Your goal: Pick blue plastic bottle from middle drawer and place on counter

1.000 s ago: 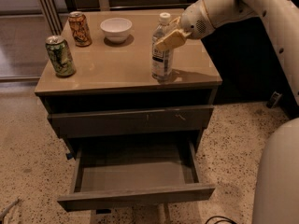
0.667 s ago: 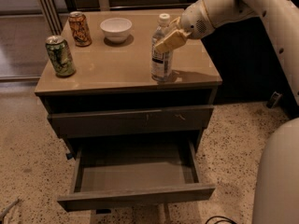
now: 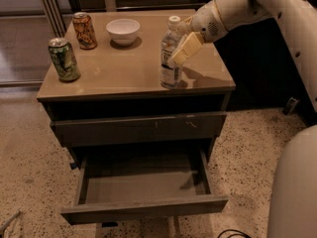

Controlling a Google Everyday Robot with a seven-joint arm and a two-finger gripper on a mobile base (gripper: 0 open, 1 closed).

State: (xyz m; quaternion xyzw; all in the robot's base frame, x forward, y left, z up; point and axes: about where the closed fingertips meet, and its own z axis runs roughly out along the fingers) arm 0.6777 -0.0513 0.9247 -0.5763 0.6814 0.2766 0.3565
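The blue plastic bottle (image 3: 170, 68), clear with a white cap and a white-and-dark-blue label, stands upright on the tan counter (image 3: 124, 68), near its front right. My gripper (image 3: 174, 57) reaches in from the upper right and is open around the bottle's upper half, with one pale finger (image 3: 185, 47) lying across its front. The other finger is hidden behind the bottle. The middle drawer (image 3: 143, 208) is pulled out below, and its flat inside is bare.
A green can (image 3: 64, 59) stands at the counter's left edge, an orange can (image 3: 84, 30) at the back left, and a white bowl (image 3: 123, 31) at the back middle. A shut drawer front (image 3: 138, 128) sits above the open one. My white base (image 3: 294, 187) is at lower right.
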